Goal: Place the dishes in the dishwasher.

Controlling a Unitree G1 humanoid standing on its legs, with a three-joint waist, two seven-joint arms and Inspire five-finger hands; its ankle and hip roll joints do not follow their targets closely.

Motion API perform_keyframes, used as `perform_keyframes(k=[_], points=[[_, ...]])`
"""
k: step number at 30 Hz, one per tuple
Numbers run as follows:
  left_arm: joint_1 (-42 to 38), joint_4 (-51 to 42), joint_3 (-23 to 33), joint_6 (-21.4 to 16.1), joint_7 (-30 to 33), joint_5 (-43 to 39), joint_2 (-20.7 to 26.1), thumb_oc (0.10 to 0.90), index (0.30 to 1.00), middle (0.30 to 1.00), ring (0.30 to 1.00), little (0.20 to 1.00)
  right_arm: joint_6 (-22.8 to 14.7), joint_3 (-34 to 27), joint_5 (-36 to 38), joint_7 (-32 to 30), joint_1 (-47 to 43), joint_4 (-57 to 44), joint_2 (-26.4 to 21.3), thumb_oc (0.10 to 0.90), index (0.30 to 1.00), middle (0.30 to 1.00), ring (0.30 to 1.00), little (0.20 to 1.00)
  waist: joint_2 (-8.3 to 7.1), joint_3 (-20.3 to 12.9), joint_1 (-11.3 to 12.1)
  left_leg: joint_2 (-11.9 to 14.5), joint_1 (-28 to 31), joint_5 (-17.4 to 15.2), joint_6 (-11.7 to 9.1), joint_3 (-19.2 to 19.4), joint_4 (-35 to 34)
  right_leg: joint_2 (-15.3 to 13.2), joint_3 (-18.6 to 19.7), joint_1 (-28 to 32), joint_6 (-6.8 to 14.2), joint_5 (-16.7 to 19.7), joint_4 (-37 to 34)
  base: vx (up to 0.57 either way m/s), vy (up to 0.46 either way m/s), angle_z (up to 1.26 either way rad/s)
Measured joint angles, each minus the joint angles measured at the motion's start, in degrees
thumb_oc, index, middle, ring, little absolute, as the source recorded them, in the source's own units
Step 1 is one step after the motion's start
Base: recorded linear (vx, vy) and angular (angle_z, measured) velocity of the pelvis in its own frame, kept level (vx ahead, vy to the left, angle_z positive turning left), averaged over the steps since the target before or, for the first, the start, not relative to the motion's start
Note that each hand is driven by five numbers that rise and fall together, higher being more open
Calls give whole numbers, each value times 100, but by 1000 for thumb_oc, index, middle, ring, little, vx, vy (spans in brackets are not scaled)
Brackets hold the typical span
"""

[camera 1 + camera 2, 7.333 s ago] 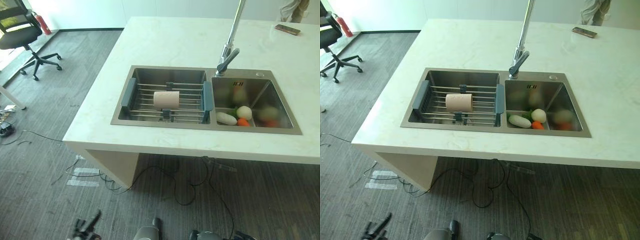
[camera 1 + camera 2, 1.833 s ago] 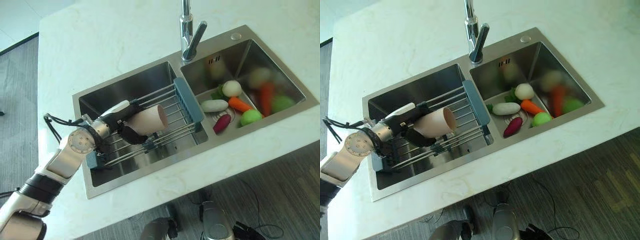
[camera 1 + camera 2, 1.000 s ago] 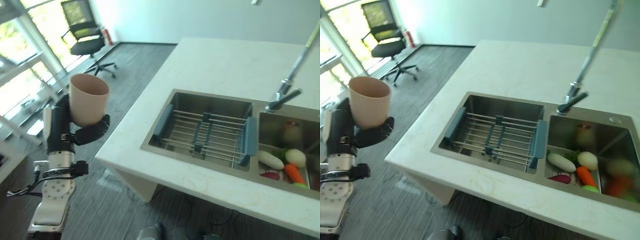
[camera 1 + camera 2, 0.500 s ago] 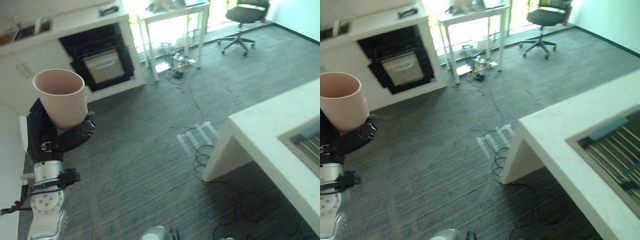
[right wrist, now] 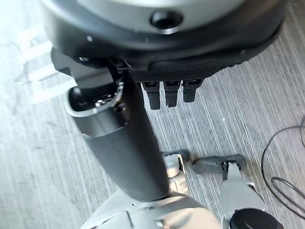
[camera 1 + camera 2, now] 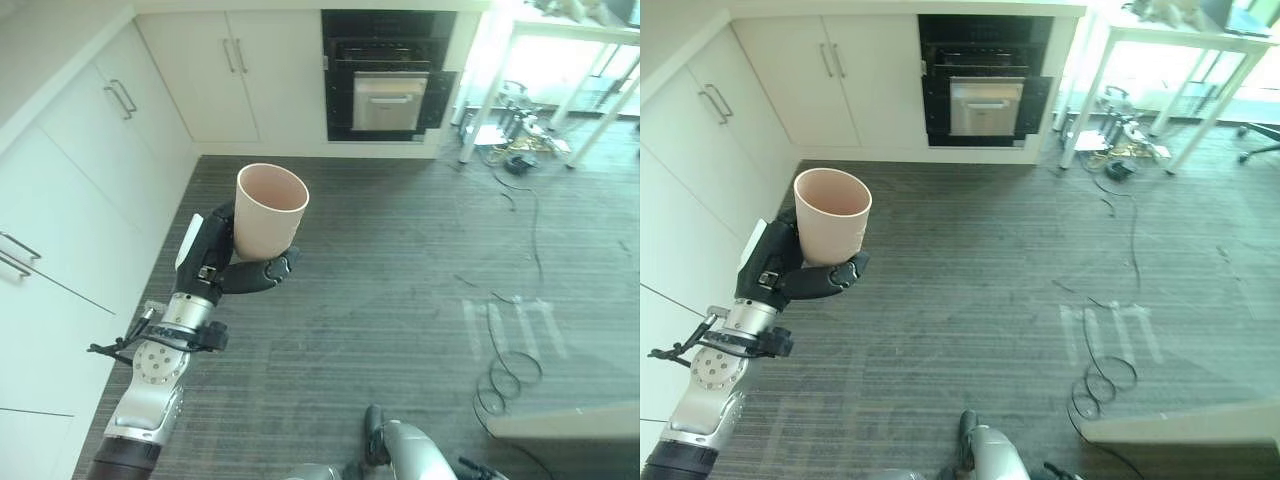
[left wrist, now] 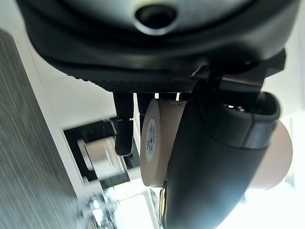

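One pink cup [image 6: 268, 211] upright in left hand [image 6: 222, 262] fingers, open dishwasher [image 6: 388, 78] far across floor [image 6: 400, 260], right hand [image 5: 128, 143] fingers relaxed.

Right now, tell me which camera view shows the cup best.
The left eye view: the pink cup stands upright and whole, open mouth up, with the left hand curled round its lower part. The right eye view shows almost the same. The left wrist view shows its base and side behind the thumb, very close.
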Motion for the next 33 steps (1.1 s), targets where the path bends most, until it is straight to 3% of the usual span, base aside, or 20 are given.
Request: perform_keyframes(k=[3,4,5,8,9,10,13,14,15,17,18,19,23,24,25,26,27,29,30,33], points=[[99,-715,-107,-17,-10,216,-263,400,300,300,300,300,-151,-79,-5,155,9,121,-168,800,900,900,900,900,-20,32,422,624,-3358,1206,-608,1447,6511,-91,32,591,-271,-1014,463,455,-211,40],[58,-653,-77,-18,-27,215,-3,400,300,300,300,300,-267,-198,-2,247,-142,378,-153,800,900,900,900,900,-311,193,501,674,-4173,1099,-487,1564,5649,-306,26,1132,-166,-1159,213,554,9,3],[76,-328,148,-5,5,218,358,400,300,300,300,300,-407,-181,-4,277,-168,377,-226,800,900,900,900,900,-458,234,438,800,-4220,1121,-316,1581,2557,-459,33,2073,375,-1320,-279,752,80,8],[398,-20,205,-130,-10,352,263,400,300,300,300,300,-373,142,-5,324,-533,506,-362,800,900,900,900,900,-210,-9,585,637,-3474,756,-608,358,-1325,-452,871,3298,703,-1642,-890,906,138,-65],[534,301,230,15,-19,506,-57,400,300,300,300,300,-411,118,-10,365,-602,552,-220,800,900,900,900,900,-359,155,552,626,-3341,1142,-55,697,-424,-671,657,3523,1373,-1554,-116,1061,232,-119],[752,501,266,87,-27,636,-38,400,300,300,300,300,-423,139,-18,378,-603,601,-91,800,900,900,900,900,-354,185,454,790,-3124,1280,212,846,502,-594,608,3486,1366,-2033,74,1152,244,-115],[1110,420,1013,-62,-155,812,-41,400,300,300,300,300,-370,100,-69,339,-457,431,-27,800,900,900,900,900,-576,-167,467,646,-2856,364,-82,1151,2133,-1040,722,3224,1020,-1608,485,794,173,-116],[856,410,1091,-75,-191,848,-181,400,300,300,300,300,-361,5,-69,292,-326,316,41,800,900,900,900,900,-583,-189,461,512,-2763,281,97,1249,2071,-1145,722,2987,1418,-1251,998,421,165,-10],[452,346,1044,-118,-190,850,-186,400,300,300,300,300,-385,-102,-73,215,-198,193,43,800,900,900,900,900,-498,-136,435,535,-2721,166,456,1195,2082,-1159,865,2049,2507,-159,2890,380,150,23],[78,351,873,-131,-202,878,12,400,300,300,300,300,-426,-157,0,173,-75,103,218,800,900,900,900,900,-483,-44,259,472,-2419,-110,680,1192,2151,-1171,901,851,2306,328,4955,286,106,4],[35,413,752,-119,-103,890,54,400,300,300,300,300,-665,-271,177,174,-201,-95,87,800,900,900,900,900,-200,121,121,523,-1888,-186,678,1230,1802,-1443,346,142,1713,38,5185,278,-27,-66],[-78,528,510,-118,-110,946,80,400,300,300,300,300,-761,-150,174,164,-286,-346,-114,800,900,900,900,900,63,135,15,679,-1352,-119,554,1368,1247,-1438,-43,-386,1135,-241,4737,373,-84,-90],[-475,499,-47,-250,19,1238,144,400,300,300,300,300,-868,155,14,114,-392,-631,-305,800,900,900,900,900,376,161,-220,782,-192,182,-78,1010,178,-854,-804,-875,555,-254,1219,348,-259,-14],[-619,468,-157,-250,26,1340,150,400,300,300,300,300,-838,150,-14,118,-411,-521,-285,800,900,900,900,900,273,149,-219,644,-119,205,-116,873,355,-628,-709,-674,332,-108,-132,538,-657,39],[-572,442,-165,-248,154,1358,247,400,300,300,300,300,-757,130,-29,120,-447,-233,-259,800,900,900,900,900,-270,124,-85,-62,-533,250,-672,896,1845,-771,-393,-516,-776,440,-827,559,-738,52],[-591,459,-211,-246,186,1371,328,400,300,300,300,300,-726,14,-96,138,-425,-83,-266,800,900,900,900,900,-365,182,-123,-80,-749,-176,-402,898,2549,-862,47,-344,-629,973,-961,586,-853,88],[-432,435,-259,-176,231,1523,343,400,300,300,300,300,-482,-288,-316,122,-329,266,-247,800,900,900,900,900,75,178,-63,1055,-1127,-966,-512,417,2694,-547,79,-285,-349,1052,-459,408,-709,70],[-113,211,21,-13,308,1520,338,400,300,300,300,300,-437,-170,-474,173,-228,-33,-247,800,900,900,900,900,77,236,140,1848,-1407,-735,-884,220,1955,-560,62,-325,334,654,152,343,-733,8],[62,213,73,131,426,1516,218,400,300,300,300,300,-415,-38,-549,210,-226,-98,-272,800,900,900,900,900,7,177,148,1765,-965,-565,-864,307,1401,-723,-109,-401,638,212,815,192,-603,2],[243,-173,242,291,503,1516,217,400,300,300,300,300,-338,288,-625,255,-80,-362,-242,800,900,900,900,900,-296,69,266,1801,-644,-190,-1080,740,1006,-657,-595,235,277,-22,183,152,-534,7]])
